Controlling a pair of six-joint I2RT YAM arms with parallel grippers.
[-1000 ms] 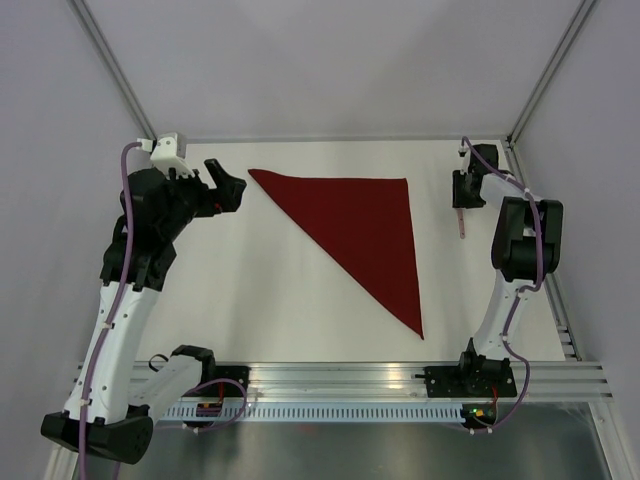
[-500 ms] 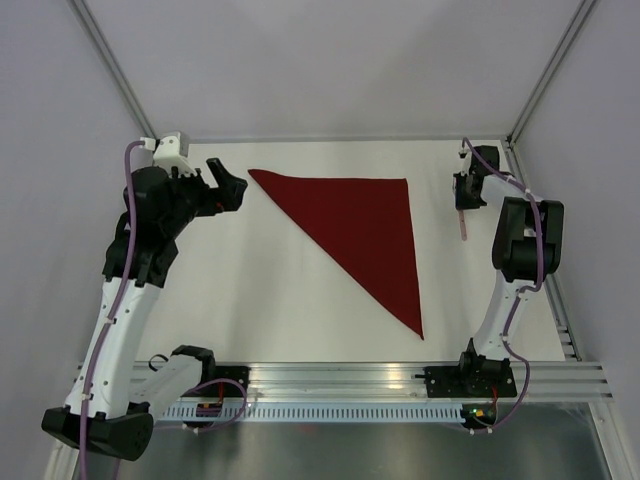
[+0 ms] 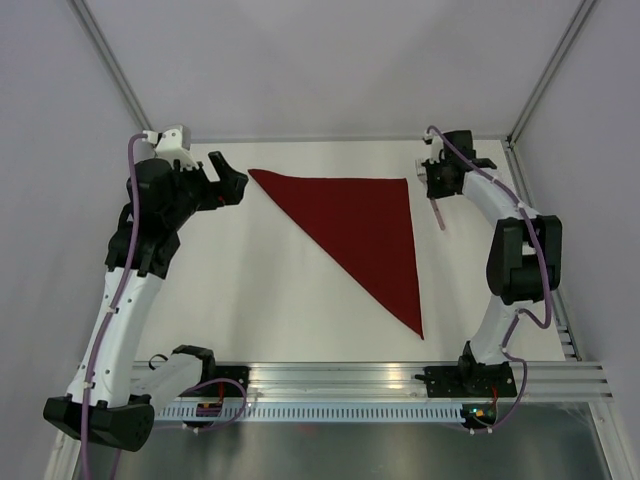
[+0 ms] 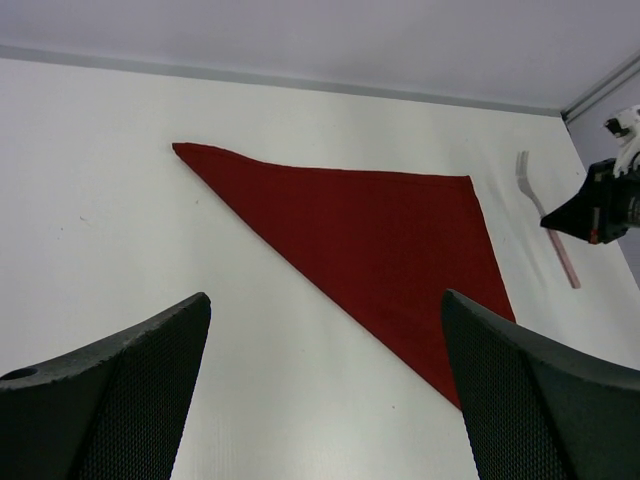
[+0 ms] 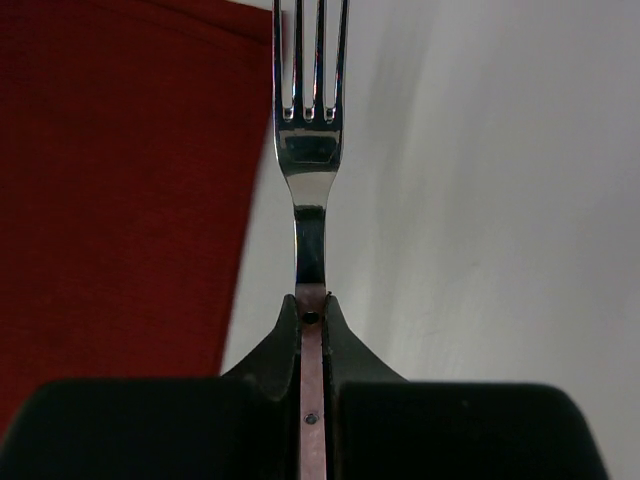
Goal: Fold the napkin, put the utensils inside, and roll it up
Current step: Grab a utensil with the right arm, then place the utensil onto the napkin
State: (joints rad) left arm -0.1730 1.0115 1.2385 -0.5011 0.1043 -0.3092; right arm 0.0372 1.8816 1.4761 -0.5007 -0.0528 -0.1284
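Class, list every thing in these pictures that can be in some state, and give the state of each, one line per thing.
napkin: folded into a triangle, lying flat, not yet rolled, nothing on it.
fork: gripped by its handle, tines pointing away from the gripper, near the napkin's right edge.
right gripper: shut on the fork.
left gripper: open, holding nothing, off the napkin's far left corner.

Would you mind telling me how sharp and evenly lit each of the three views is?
Top external: even, soft light, sharp throughout, hardly any shadow round the napkin. Left wrist: napkin crisp, the open left tool dark and slightly soft in the foreground. Right wrist: glints on the fork in the right tool; napkin behind blurred.
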